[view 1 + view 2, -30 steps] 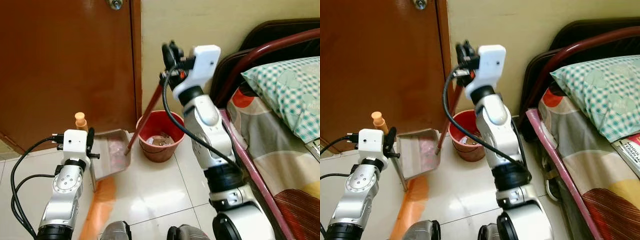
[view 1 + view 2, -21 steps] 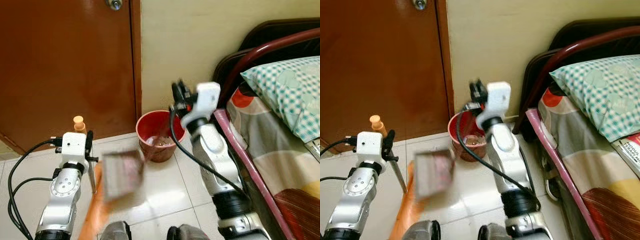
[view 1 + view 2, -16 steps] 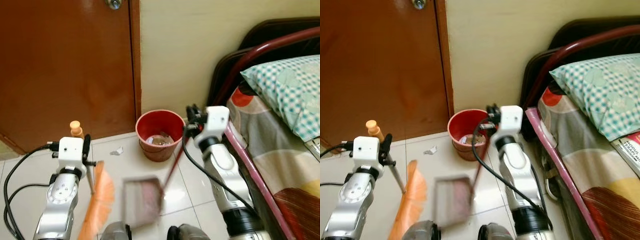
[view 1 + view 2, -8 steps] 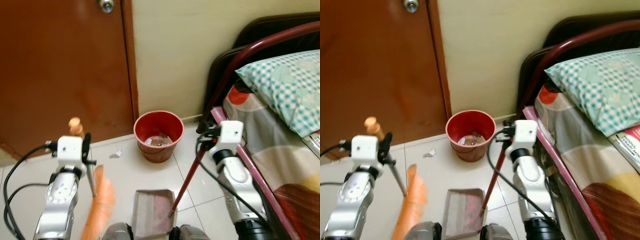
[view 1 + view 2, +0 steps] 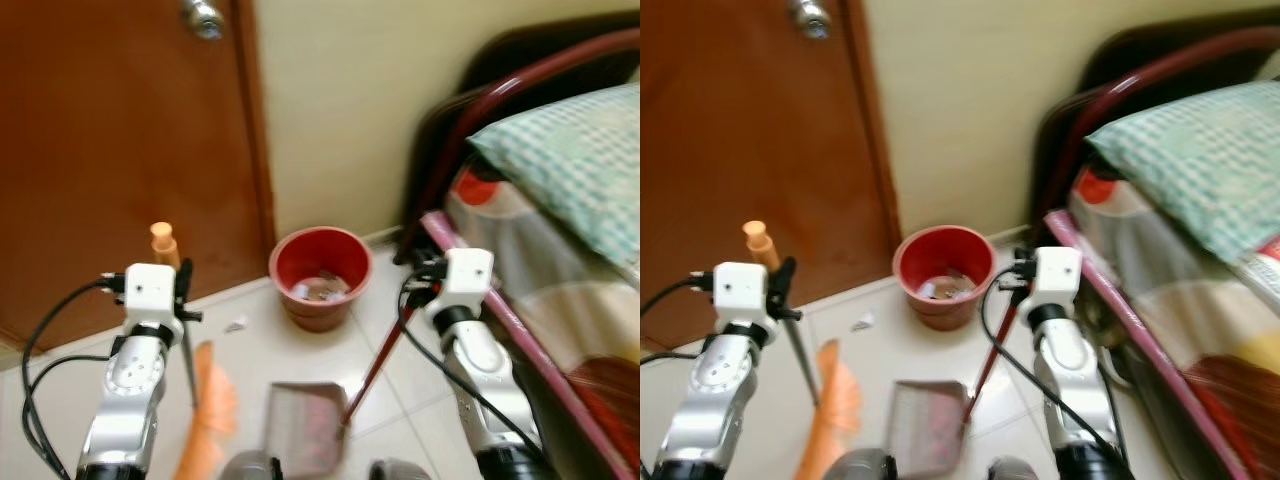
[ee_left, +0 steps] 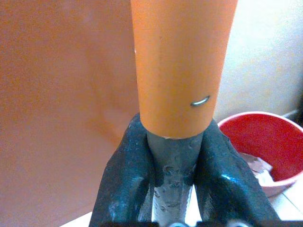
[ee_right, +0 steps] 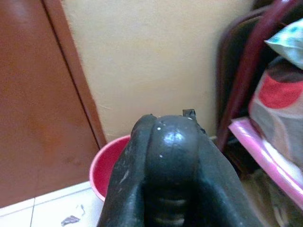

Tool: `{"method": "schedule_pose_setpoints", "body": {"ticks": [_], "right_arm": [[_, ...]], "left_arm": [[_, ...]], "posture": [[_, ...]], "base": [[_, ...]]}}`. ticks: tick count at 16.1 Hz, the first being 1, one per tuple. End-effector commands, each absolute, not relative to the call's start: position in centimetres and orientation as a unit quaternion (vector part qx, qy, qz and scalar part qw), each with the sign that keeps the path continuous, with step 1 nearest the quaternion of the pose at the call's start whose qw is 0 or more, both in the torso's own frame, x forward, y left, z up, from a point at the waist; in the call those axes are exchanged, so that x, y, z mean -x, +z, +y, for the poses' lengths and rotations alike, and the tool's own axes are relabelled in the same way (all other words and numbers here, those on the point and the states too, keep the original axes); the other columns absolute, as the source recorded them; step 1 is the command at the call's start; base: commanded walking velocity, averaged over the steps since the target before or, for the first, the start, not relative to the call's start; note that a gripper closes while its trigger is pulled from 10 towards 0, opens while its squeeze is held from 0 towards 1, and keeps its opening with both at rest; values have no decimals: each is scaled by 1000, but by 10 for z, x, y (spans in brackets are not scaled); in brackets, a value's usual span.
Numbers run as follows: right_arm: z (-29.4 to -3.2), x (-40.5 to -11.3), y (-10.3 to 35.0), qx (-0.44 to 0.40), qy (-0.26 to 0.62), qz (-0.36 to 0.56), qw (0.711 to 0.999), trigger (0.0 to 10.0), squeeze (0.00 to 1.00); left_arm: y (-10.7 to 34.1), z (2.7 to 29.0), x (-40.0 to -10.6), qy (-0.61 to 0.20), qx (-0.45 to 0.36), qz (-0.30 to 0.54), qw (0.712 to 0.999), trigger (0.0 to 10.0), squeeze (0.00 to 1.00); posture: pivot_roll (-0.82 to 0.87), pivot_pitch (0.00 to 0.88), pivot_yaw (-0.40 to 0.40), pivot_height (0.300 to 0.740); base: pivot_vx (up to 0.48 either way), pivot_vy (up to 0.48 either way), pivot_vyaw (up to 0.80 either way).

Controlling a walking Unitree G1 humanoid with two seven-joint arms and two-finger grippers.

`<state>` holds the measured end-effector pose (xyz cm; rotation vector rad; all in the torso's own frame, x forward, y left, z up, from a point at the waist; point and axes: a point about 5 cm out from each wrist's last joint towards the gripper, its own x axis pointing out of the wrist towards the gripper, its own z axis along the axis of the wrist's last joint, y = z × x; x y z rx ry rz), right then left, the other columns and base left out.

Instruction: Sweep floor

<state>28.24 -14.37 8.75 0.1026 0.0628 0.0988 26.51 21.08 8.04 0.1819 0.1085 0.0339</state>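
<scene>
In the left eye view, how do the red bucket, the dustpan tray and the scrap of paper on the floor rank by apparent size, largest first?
1. Red bucket and dustpan tray: they look alike, and the tray is nearer and blurred, so I leave them unranked.
2. Scrap of paper, clearly smallest.

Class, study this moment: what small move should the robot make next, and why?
Probably sweep the broom in the left gripper toward the paper scrap lying near the red bin, since the dustpan held by the right gripper already rests on the floor.

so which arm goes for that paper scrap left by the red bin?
Left, probably. The left gripper holds the orange-bristled broom, and the white scrap lies on its side; the right gripper holds the red-handled dustpan.
</scene>
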Motion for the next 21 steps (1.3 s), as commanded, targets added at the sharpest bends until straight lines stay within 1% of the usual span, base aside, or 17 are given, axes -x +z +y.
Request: {"method": "schedule_pose_setpoints", "body": {"ticks": [1,2,5,8,9,10,12,13,14,16,18,20,21], "right_arm": [[-141,-286,97,-50,53,12,997,10000,0],[-145,-286,98,-45,47,11,998,10000,0],[-155,-282,93,-40,35,19,998,10000,0],[-154,-282,92,-40,33,22,998,10000,0],[-151,-284,94,-44,33,20,998,10000,0],[-150,-287,94,-41,34,19,998,10000,0],[-153,-288,86,-26,12,48,998,10000,0],[-160,-287,79,-31,-17,72,997,10000,0],[-162,-287,76,-33,-24,79,996,10000,0],[-168,-288,72,-52,-51,99,992,10000,0],[-169,-291,75,-44,-54,95,993,10000,0],[-175,-290,73,-24,-79,111,990,10000,0],[-182,-289,71,-25,-104,122,987,10000,0]], "left_arm": [[84,221,-264,25,-114,48,992,10000,0],[86,218,-264,17,-126,41,991,10000,0],[84,216,-261,21,-118,44,992,10000,0],[81,214,-261,15,-115,46,992,10000,0],[82,212,-263,8,-119,45,992,10000,0],[84,209,-267,0,-128,37,991,10000,0],[90,205,-276,-5,-131,24,991,10000,0],[92,204,-284,-4,-137,22,990,10000,0],[93,203,-287,-3,-137,22,990,10000,0],[97,197,-302,-4,-135,11,991,10000,0],[104,184,-315,-19,-137,-6,990,10000,0],[110,163,-327,-48,-147,-25,988,10000,0],[113,145,-334,-81,-151,-35,985,10000,0]], "posture": [[31,103,-17,740],[29,96,-29,740],[22,73,-38,740],[16,70,-27,740],[13,69,-20,740],[12,79,-18,740],[13,76,-20,740],[16,79,-22,740],[16,79,-22,740],[9,84,-21,740],[2,87,-20,740],[-7,91,-17,740],[-10,91,-15,740]], "base": [[255,337,0],[247,337,0],[251,339,0],[254,341,0],[0,0,0],[0,0,0],[0,0,0],[0,0,0],[0,0,0],[0,0,0],[0,0,0],[0,0,0],[0,0,0]]}}
